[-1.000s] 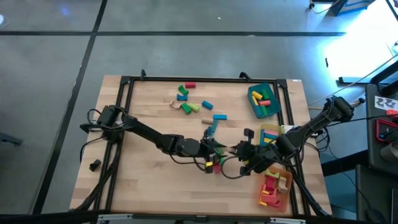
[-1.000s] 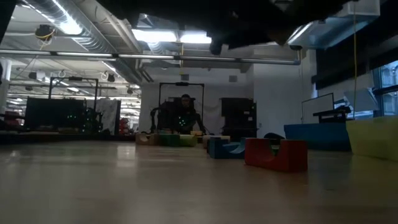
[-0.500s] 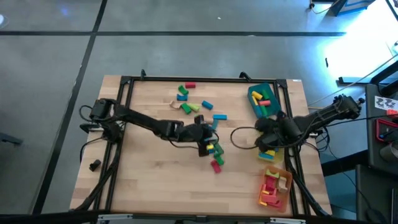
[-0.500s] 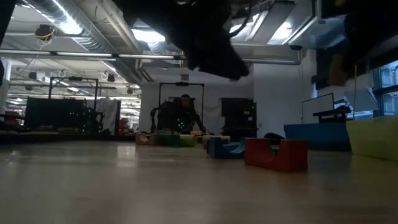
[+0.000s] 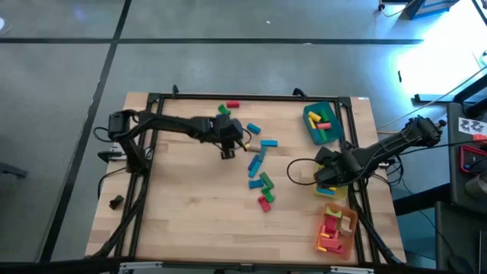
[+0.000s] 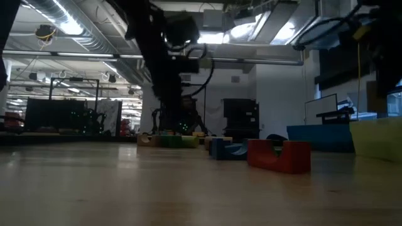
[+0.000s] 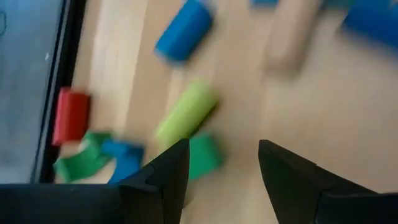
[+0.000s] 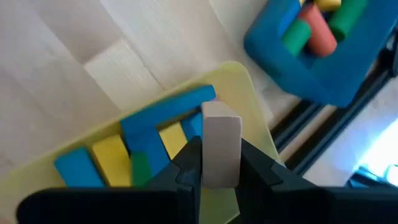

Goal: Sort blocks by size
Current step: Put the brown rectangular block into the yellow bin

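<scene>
My right gripper (image 5: 329,178) is shut on a plain wood block (image 8: 221,146) above the yellow tray (image 8: 245,87), which holds blue, yellow and green blocks (image 8: 149,134). My left gripper (image 5: 229,146) is open and empty above the loose blocks at the far middle of the table. In its wrist view (image 7: 221,168) a green block (image 7: 203,155) and a yellow-green cylinder (image 7: 186,112) lie just ahead of the fingers. A blue cylinder (image 7: 183,30) and a red block (image 7: 70,115) lie farther off. More blocks (image 5: 260,181) lie flat at the table's middle. My right gripper pinches the plain wood block by two opposite sides (image 8: 205,163) between its two fingers. The block's free end (image 8: 221,121) sticks out past the fingertips. The fingers point down at the tray from above. The block is lifted clear of the tray and of the blocks in it.
A teal tray (image 5: 308,122) with red, green and yellow pieces stands at the far right. An orange tray (image 5: 344,236) with red and yellow pieces stands at the near right. A black frame rail (image 5: 228,97) runs along the table's far edge. Bare wood lies at the near left.
My left gripper has left the blocks at the table's middle and gone toward the far edge, over the far group. My right gripper has gone from the middle toward the right edge and now stands over the yellow tray.
</scene>
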### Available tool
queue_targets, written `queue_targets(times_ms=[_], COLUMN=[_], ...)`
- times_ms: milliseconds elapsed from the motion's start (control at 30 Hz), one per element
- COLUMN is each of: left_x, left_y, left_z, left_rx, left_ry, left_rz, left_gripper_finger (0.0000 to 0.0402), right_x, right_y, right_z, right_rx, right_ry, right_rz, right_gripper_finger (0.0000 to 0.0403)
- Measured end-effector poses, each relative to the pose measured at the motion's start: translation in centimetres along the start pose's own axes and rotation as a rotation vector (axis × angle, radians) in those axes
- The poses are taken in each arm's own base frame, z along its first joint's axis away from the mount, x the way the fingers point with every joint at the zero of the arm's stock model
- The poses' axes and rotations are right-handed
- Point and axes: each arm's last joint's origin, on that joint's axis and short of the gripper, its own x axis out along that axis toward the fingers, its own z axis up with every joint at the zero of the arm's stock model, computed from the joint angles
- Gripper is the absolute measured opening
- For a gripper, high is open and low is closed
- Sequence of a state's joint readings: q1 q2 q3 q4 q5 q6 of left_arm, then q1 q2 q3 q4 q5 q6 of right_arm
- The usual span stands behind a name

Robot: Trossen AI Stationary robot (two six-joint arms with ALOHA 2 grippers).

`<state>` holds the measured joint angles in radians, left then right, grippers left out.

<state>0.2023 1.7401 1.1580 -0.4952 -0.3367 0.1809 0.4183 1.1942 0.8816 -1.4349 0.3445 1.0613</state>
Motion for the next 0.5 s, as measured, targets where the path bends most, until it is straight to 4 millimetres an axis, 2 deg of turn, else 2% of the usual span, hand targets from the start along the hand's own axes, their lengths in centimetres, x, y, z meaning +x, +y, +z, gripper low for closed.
queue_targets(times_ms=[267, 500], left_x=[1.2, 1.9], left_y=[4.0, 6.4], left_z=[-2.7, -4.4], left_rx=[0.083, 0.197], left_ry=[0.205, 0.289], left_rz=[0.000, -0.024], left_gripper_finger=[0.0176, 0.0176], right_x=[1.1, 1.3], right_y=[-0.1, 0.1], right_z=[-0.5, -0.5], right_rx=[-0.007, 0.001], right_ry=[0.025, 0.027], right_rz=[-0.032, -0.010], right_gripper_finger=[0.0069, 0.0111])
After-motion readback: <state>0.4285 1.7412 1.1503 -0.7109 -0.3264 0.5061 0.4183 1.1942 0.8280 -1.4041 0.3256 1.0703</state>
